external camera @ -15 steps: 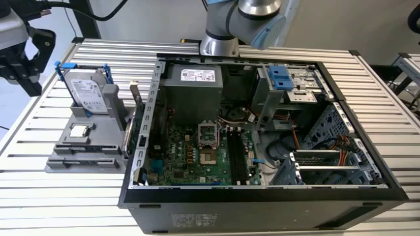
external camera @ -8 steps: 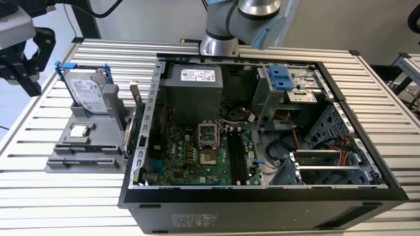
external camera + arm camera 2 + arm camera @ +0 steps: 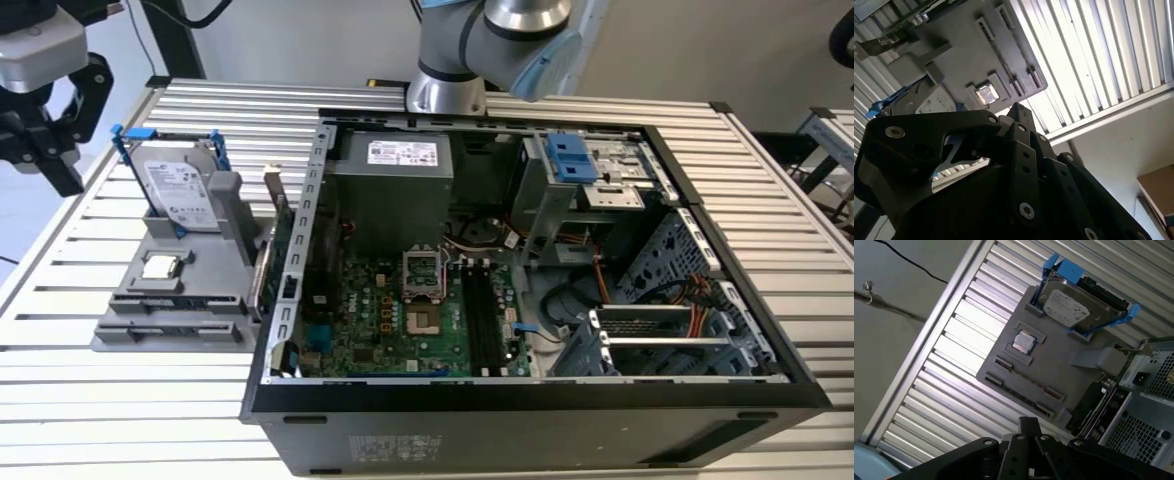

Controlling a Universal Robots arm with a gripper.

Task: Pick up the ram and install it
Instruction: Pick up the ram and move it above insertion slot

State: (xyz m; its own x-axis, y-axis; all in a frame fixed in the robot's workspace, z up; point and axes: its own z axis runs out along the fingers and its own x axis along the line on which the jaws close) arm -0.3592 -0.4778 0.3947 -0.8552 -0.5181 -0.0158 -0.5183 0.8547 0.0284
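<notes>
The fingertips [image 3: 1029, 426] look drawn together with nothing between them, so the gripper [image 3: 1029, 430] is carrying nothing. In the exterior view it hangs off the table [image 3: 801, 230] at that view's left, well apart from the computer case [image 3: 534, 410]. Beneath it in both wrist views lies the grey holder tray [image 3: 1054, 365], with the hard drive [image 3: 1069, 307] standing at 1 end and the processor chip [image 3: 1024, 341] sitting in its pocket. What I take to be the ram [image 3: 1100, 402] stands on its long edge in the long, narrow holders at the tray's end away from the hard drive; it is dark and partly hidden, so I cannot be sure. The long black sockets [image 3: 487, 310] on the board look empty, so the install is not yet done. The main risk, as I judge it, is crowding: with the two narrow holders so close together, a finger could strike the other one. A pinch off centre could tilt the ram. A tilted stick would then jam in its socket.
</notes>
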